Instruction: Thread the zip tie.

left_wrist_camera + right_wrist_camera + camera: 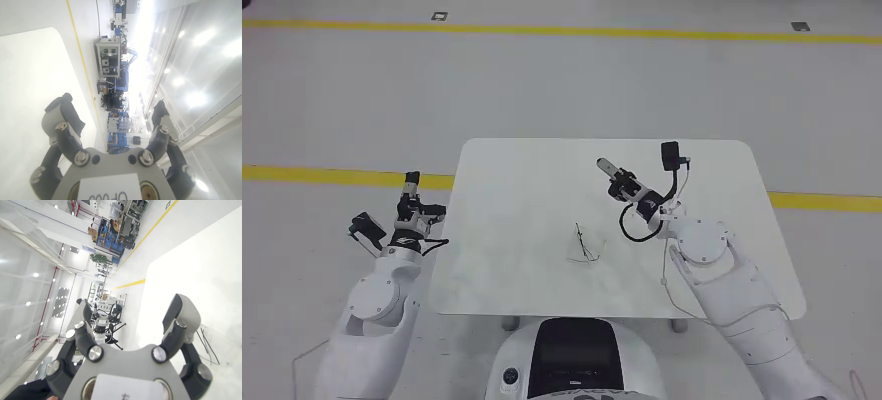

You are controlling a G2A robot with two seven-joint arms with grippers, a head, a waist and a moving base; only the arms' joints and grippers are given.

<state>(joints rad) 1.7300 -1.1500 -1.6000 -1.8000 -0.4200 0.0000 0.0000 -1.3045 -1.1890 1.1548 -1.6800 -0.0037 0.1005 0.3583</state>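
The zip tie (pixel 584 243) lies mid-front on the counter (pixel 522 200), its long axis roughly front-to-back, near the released right hand (pixel 606 166) and well apart from the released left hand (pixel 412 181), which is off the counter's edge.

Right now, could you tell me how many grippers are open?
2. The left gripper is beside the table's left edge; the right gripper is above the table.

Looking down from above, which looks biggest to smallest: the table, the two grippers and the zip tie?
1. White table, by far the largest.
2. Left gripper and right gripper: they look alike, so I won't rank one over the other.
3. Zip tie, thin and smallest.
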